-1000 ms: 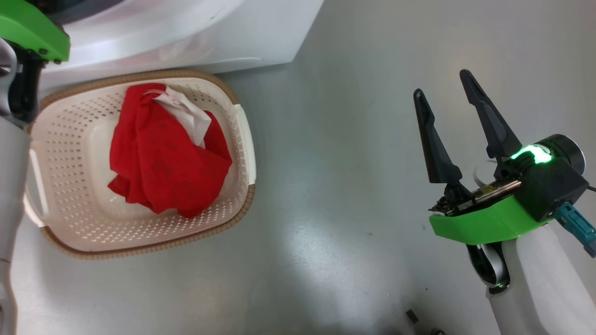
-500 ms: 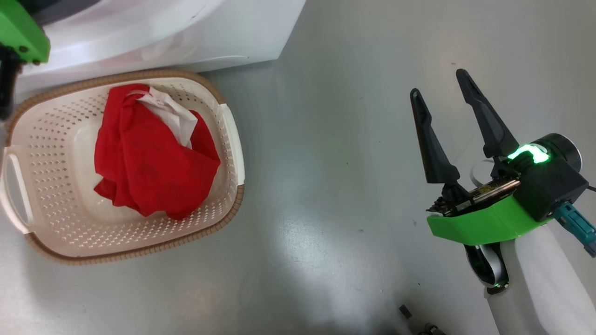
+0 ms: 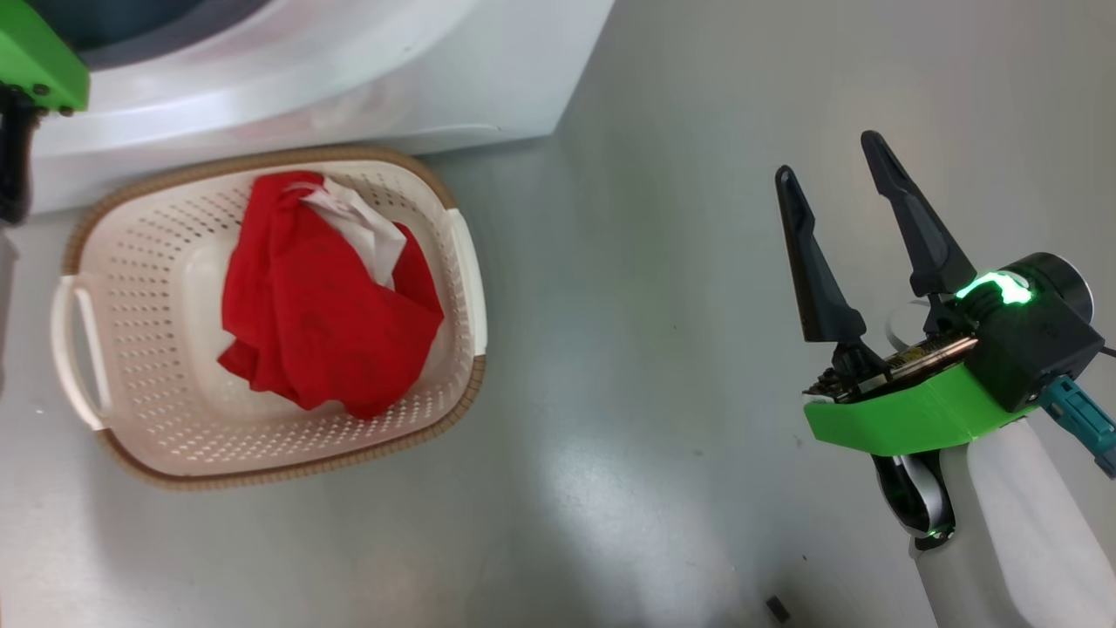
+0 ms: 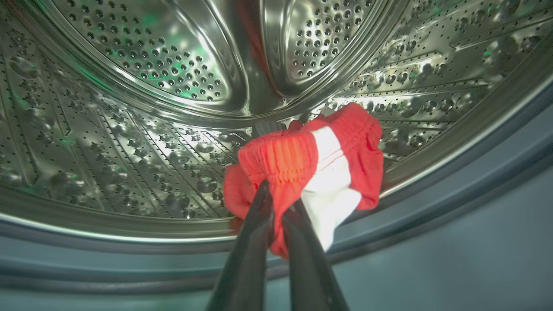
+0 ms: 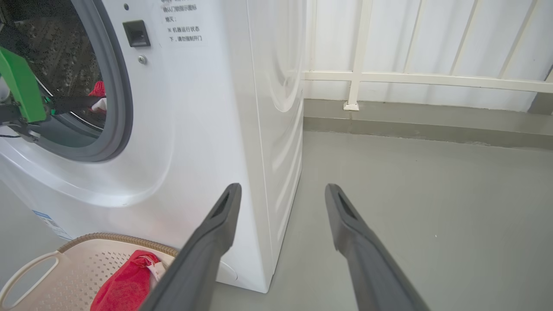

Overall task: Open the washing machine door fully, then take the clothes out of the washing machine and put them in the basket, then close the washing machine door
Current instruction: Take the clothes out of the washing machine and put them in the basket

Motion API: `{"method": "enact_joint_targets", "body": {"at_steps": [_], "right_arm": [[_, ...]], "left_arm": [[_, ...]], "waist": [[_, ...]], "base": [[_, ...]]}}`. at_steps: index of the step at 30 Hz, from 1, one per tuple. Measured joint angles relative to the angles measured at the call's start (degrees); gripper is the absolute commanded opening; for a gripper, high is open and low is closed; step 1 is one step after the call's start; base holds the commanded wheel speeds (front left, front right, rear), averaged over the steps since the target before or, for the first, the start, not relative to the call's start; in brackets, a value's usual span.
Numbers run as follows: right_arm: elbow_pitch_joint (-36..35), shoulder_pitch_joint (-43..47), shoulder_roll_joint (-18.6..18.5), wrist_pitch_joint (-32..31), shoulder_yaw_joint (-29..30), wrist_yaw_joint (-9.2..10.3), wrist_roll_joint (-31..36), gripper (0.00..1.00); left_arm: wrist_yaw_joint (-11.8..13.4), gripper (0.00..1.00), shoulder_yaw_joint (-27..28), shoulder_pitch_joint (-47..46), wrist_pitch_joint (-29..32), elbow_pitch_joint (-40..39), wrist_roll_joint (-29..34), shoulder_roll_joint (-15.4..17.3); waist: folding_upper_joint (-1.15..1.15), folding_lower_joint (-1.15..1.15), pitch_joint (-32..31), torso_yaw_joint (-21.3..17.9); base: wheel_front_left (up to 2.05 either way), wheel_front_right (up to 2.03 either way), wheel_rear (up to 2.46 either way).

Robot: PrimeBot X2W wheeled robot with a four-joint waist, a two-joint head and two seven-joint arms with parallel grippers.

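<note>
Glossy grey floor (image 3: 663, 366) meets a white panelled wall (image 5: 436, 39) crossed by a cream rail (image 5: 414, 79).

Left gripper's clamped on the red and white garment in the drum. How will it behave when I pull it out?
Probably floppy: the garment bunches around the left gripper, so loose ends may trail over the grey rubber ring. Likely light: thin fabric. Gripped at one edge, it could slip.

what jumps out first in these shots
A bright red garment lies heaped in the basket on the floor beside the washer. Inside the steel drum, the left gripper is shut on a red-and-white piece. The right gripper hangs open over the floor.
</note>
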State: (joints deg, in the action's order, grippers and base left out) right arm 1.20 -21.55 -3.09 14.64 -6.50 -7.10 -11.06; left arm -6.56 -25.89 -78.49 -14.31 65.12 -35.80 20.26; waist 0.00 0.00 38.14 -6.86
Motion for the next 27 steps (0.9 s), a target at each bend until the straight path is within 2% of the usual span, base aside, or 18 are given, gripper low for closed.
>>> {"method": "enact_joint_targets", "body": {"at_steps": [6,13,27], "right_arm": [[0.67,0.16,0.00,0.00,0.02,0.00,0.00,1.00],[1.87,1.37,-0.01,0.00,0.08,0.00,0.00,1.00],[4.44,5.33,0.00,0.00,-0.21,0.00,-0.44,1.00]], "left_arm": [[1.24,0.00,4.35,6.05,-0.16,-9.67,0.77,0.26],[2.58,0.00,10.29,18.32,-0.16,-22.20,4.48,0.25],[4.08,0.00,19.63,39.64,-0.18,-43.86,12.77,-4.10]], "waist": [[0.00,0.00,-2.46,1.28],[0.00,0.00,-6.58,2.58],[0.00,0.00,-16.09,4.42]], "base": [[0.00,0.00,0.00],[0.00,0.00,0.00],[0.00,0.00,0.00]]}}
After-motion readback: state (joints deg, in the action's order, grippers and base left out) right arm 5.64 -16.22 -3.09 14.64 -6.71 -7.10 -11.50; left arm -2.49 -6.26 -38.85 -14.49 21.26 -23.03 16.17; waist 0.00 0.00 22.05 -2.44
